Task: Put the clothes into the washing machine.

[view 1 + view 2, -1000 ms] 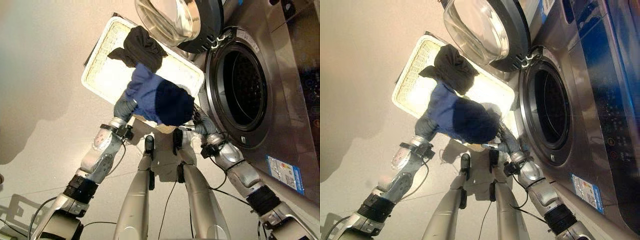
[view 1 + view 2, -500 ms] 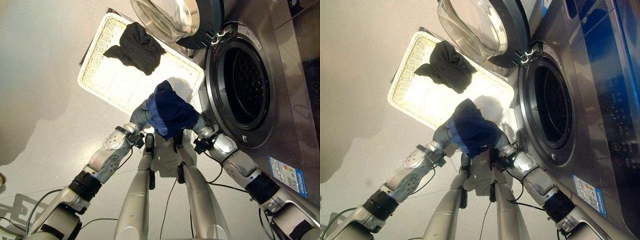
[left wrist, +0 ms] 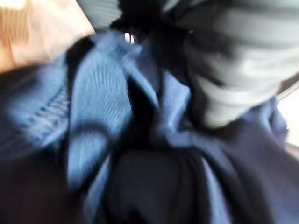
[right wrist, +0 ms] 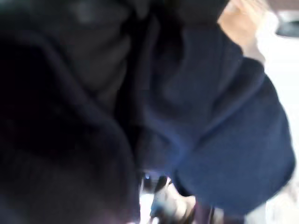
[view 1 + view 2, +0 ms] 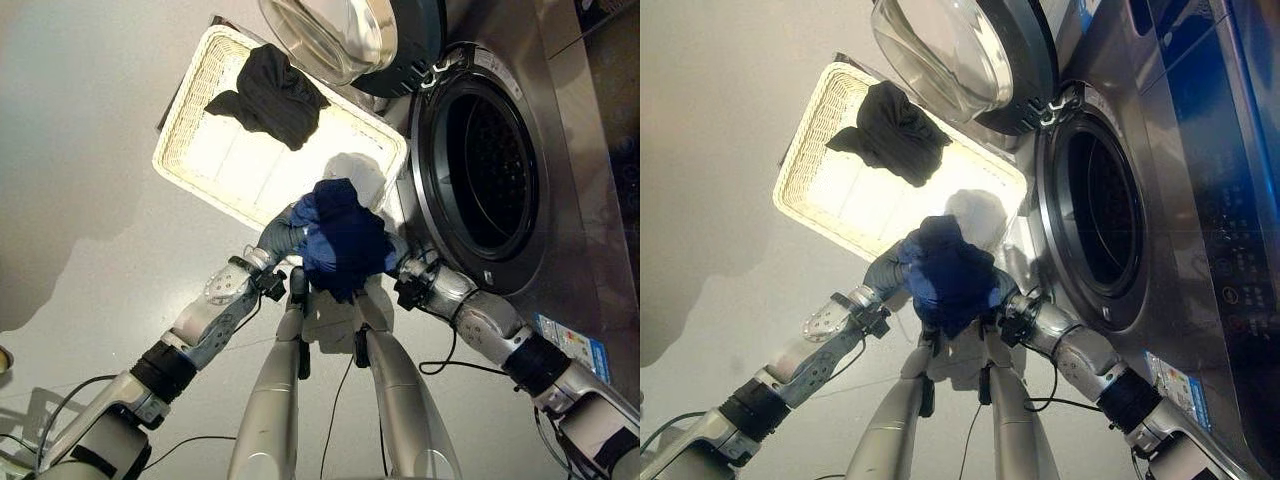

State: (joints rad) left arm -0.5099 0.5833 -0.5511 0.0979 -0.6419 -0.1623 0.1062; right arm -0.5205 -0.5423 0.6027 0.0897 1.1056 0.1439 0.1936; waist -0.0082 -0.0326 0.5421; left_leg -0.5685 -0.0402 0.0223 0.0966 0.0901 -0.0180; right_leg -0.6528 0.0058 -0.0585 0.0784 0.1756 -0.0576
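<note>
A dark blue garment [image 5: 340,240] is bunched into a bundle between my two hands, just off the white basket's near edge and beside the washer's open drum [image 5: 490,175]. My left hand [image 5: 279,237] is pressed into the bundle's left side. On the side nearer the washer, my right hand [image 5: 401,266] is buried in the cloth. In the left wrist view the blue cloth [image 3: 107,121] lies in folds close up, and in the right wrist view the cloth [image 4: 219,121] covers the hand. A black garment [image 5: 270,90] lies at the far end of the basket [image 5: 215,165].
The washer's round glass door [image 5: 350,35] stands swung open over the basket's far right corner. The steel washer front [image 5: 560,260] runs along the right. Pale floor [image 5: 80,150] stretches to the left of the basket.
The blue garment has come off the basket and been drawn toward me, gathered from a spread shape into a tight bundle. Both hands moved closer together around it.
</note>
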